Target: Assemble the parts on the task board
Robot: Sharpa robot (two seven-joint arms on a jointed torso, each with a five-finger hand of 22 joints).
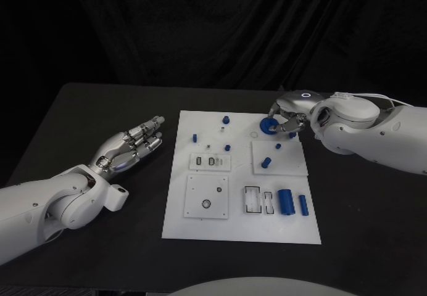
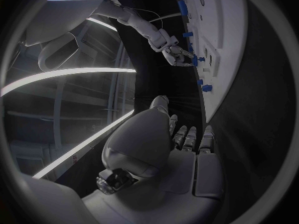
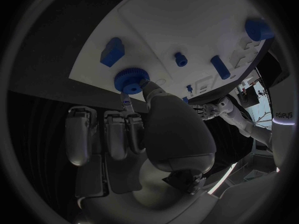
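The white task board (image 1: 240, 228) lies in the middle of the black table. My right hand (image 1: 289, 117) is over its far right corner and pinches a round blue toothed wheel (image 1: 267, 125) between thumb and a finger; the right wrist view shows the wheel (image 3: 131, 79) close above the board (image 3: 162, 20), contact unclear. My left hand (image 1: 133, 145) hovers left of the board, fingers apart, holding nothing. Small blue pegs (image 1: 226, 118) (image 1: 195, 137) (image 1: 266, 163) stand on the board. A thick blue cylinder (image 1: 286, 201) and a slimmer one (image 1: 303, 205) lie near its right edge.
Raised white plates (image 1: 207, 196) (image 1: 277, 157) and slotted holders (image 1: 205, 161) (image 1: 259, 200) sit on the board. A blue block (image 3: 112, 51) stands close to the wheel. Bare black table (image 1: 98, 111) surrounds the board.
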